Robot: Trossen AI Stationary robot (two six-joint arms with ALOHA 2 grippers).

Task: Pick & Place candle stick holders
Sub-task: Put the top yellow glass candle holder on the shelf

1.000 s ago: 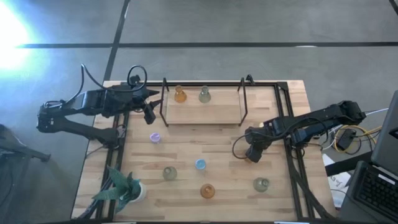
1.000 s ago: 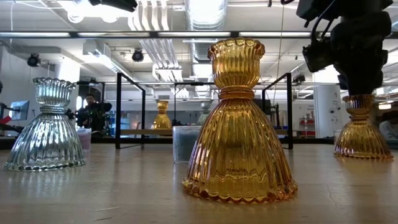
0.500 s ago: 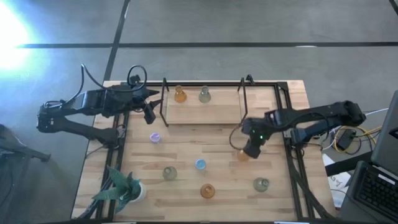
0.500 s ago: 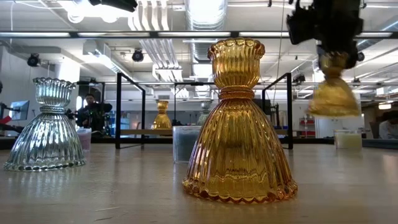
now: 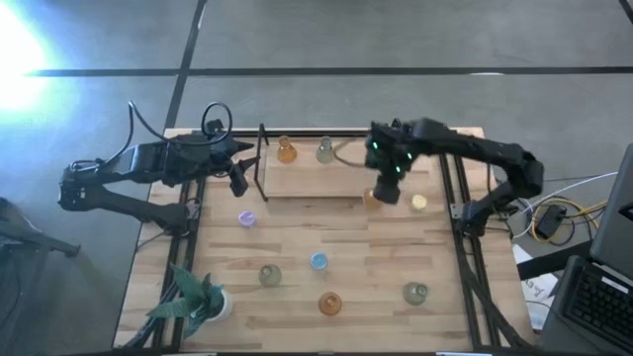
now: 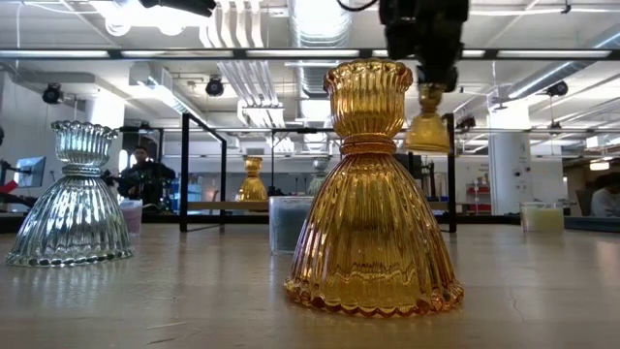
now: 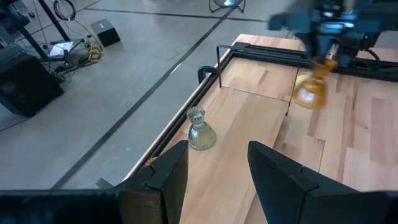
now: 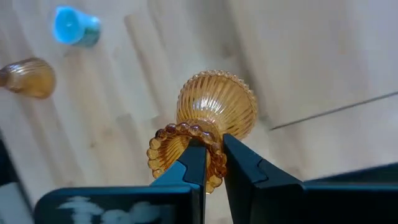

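Amber holder [image 8: 214, 109] airborne, two holders [image 5: 305, 150] on shelf

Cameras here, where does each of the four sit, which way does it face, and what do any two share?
High view: overhead, straight down on the table; both arms show.
Low view: at tabletop height, level across, a big amber holder in front; the right gripper hangs in from above.
Left wrist view: on the left arm, past its open jaws to a grey-green holder.
Right wrist view: on the right arm, down onto the lifted amber holder, jaws shut on it.
All four show that lifted holder.
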